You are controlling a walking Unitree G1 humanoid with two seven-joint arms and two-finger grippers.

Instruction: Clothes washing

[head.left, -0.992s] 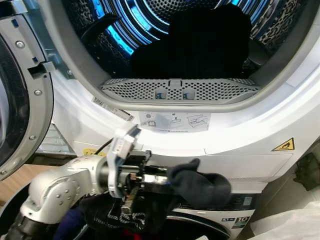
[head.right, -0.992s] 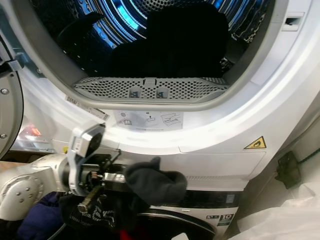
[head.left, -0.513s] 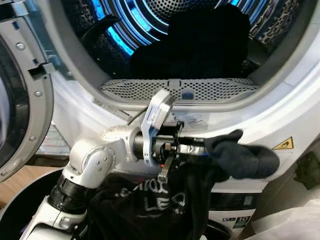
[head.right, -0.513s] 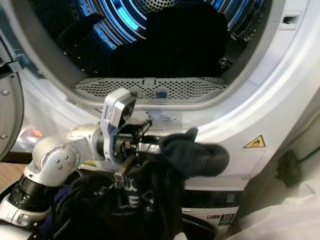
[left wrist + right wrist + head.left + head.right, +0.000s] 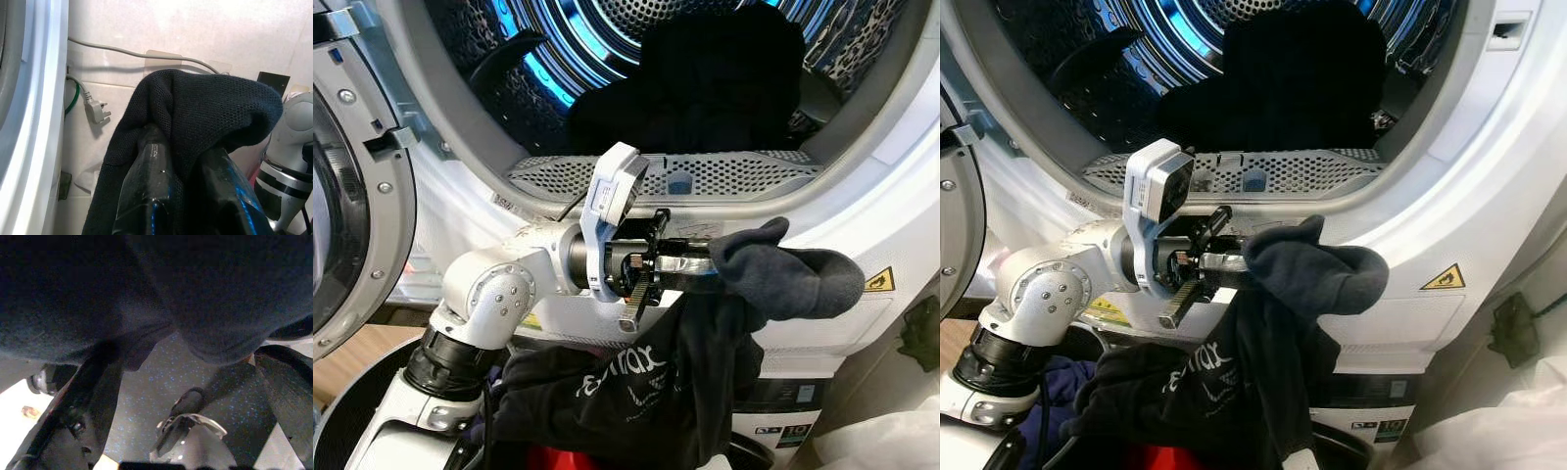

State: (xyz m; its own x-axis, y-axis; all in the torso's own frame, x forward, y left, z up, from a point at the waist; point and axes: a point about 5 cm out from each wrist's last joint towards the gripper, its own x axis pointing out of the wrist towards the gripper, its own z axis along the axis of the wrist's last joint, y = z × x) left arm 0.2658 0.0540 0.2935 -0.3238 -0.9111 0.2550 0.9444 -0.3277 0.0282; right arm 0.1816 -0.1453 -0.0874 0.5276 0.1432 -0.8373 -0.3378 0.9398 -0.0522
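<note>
Below the white machine's round drum opening point(image 5: 685, 176), the left end effector point(image 5: 705, 264) pinches a dark knitted garment point(image 5: 783, 279). Loading step: next, lift it over the rim. Right end effector point(image 5: 186, 431): 2 fingers spread.

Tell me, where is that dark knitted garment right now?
In the eye views, the dark knitted garment hangs from the left gripper, centre frame, just below the open drum's perforated grey lint filter.

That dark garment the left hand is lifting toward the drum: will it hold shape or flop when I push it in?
Likely floppy: the dark garment drapes over the left hand and hangs limp below it. Probably light, since the knit folds softly over the fingers. Its trailing part may snag on the drum rim.
</note>
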